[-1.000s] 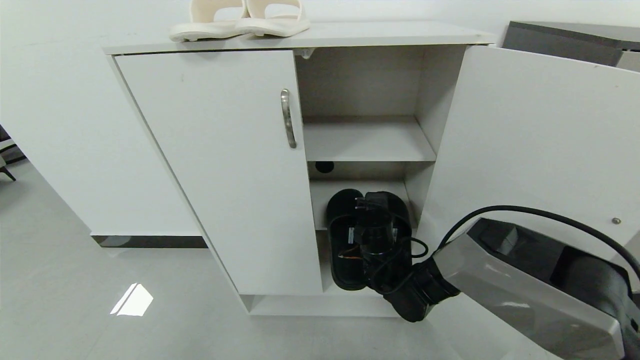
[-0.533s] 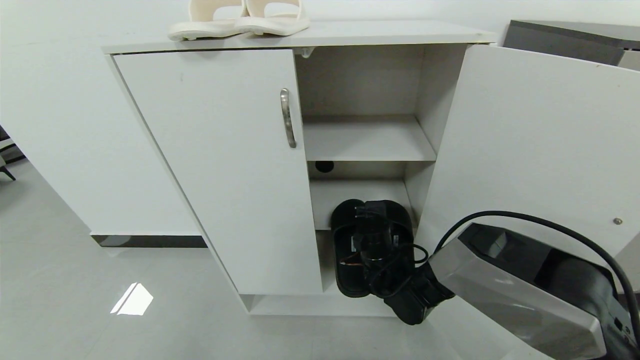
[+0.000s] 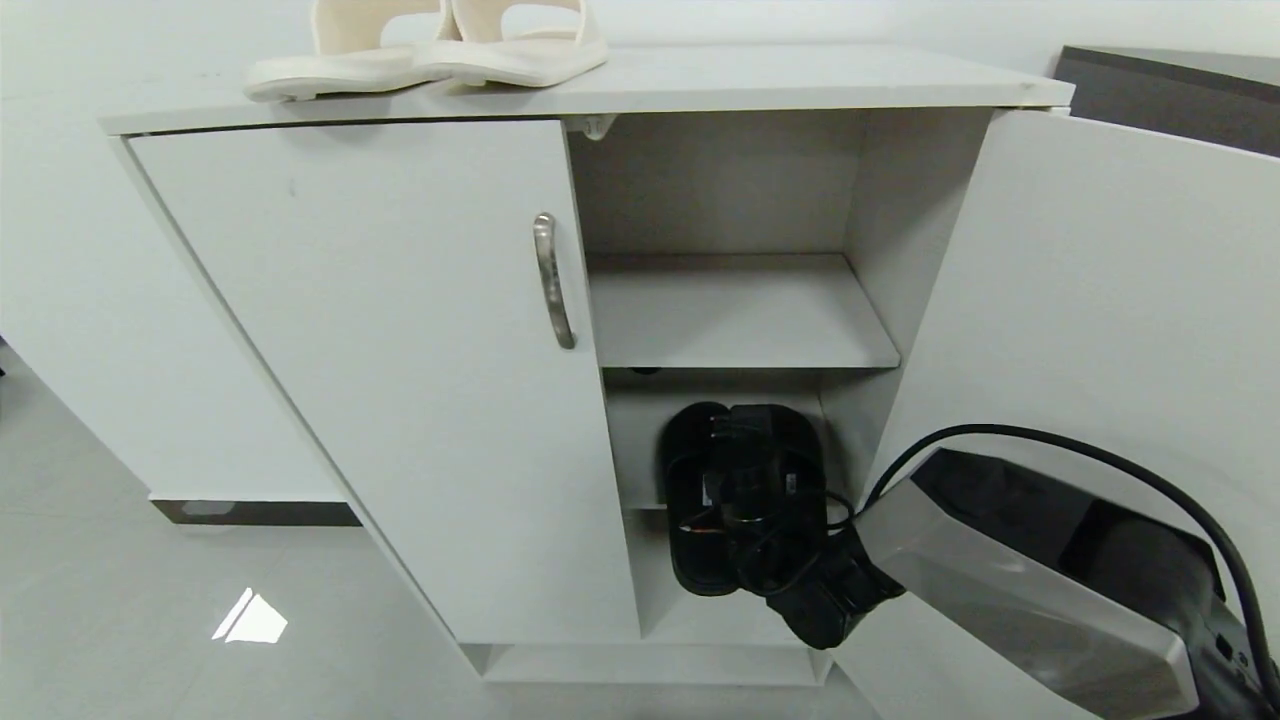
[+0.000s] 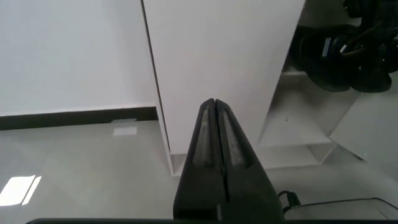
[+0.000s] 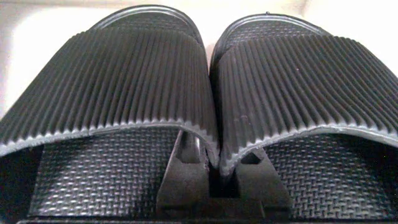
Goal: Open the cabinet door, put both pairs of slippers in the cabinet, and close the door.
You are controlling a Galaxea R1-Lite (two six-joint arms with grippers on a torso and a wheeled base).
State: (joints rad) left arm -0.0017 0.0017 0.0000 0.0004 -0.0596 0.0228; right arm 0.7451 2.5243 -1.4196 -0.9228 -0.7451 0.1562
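Observation:
A white cabinet point(image 3: 760, 80) stands with its right door point(image 3: 1090, 290) swung open and its left door point(image 3: 380, 380) closed. My right gripper point(image 3: 745, 470) is shut on the pair of black slippers point(image 3: 690, 540), pinching their two straps together point(image 5: 112, 81) between its fingers point(image 5: 180, 171). The pair hangs at the opening of the lower compartment, toes toward the back. A pair of white slippers point(image 3: 430, 45) lies on the cabinet top at the left. My left gripper point(image 4: 214, 106) is shut on nothing, low over the floor in front of the left door point(image 4: 217, 56).
The upper shelf point(image 3: 740, 310) is bare. The left door carries a metal handle point(image 3: 550, 280). A dark piece of furniture point(image 3: 1170, 90) stands behind the open door. Grey floor point(image 3: 150, 620) spreads to the left of the cabinet.
The head camera has shifted, so the cabinet looks larger and lower. The right gripper with the black slippers has sunk slightly at the lower opening.

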